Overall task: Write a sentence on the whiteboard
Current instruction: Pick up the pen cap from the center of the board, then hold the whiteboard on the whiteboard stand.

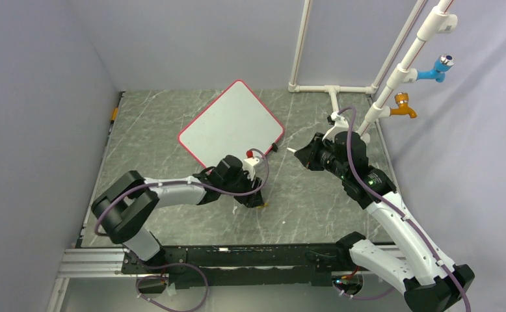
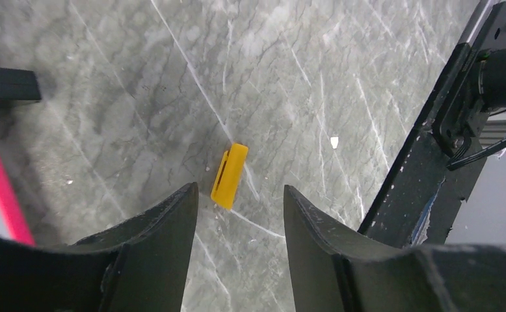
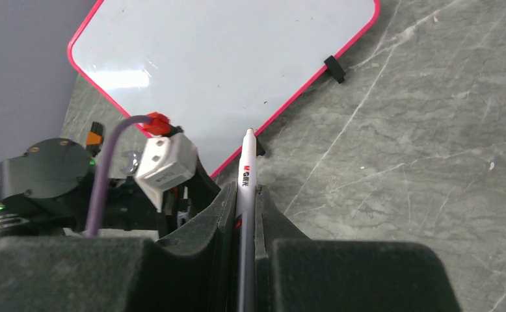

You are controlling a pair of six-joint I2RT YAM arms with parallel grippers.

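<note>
Whiteboard (image 1: 231, 123) partly hidden from above; pen (image 3: 248, 153) in right hand (image 3: 245, 195) clear wrist-side.

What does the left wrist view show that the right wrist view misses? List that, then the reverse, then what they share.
Only left wrist: a yellow cap lying on the table ahead of the open left jaws, and a black rail. Only right wrist: the right jaws shut on a white marker, the whiteboard's blank face, and the left arm's wrist. Both: the marbled table, the board's red frame and a black foot.
</note>
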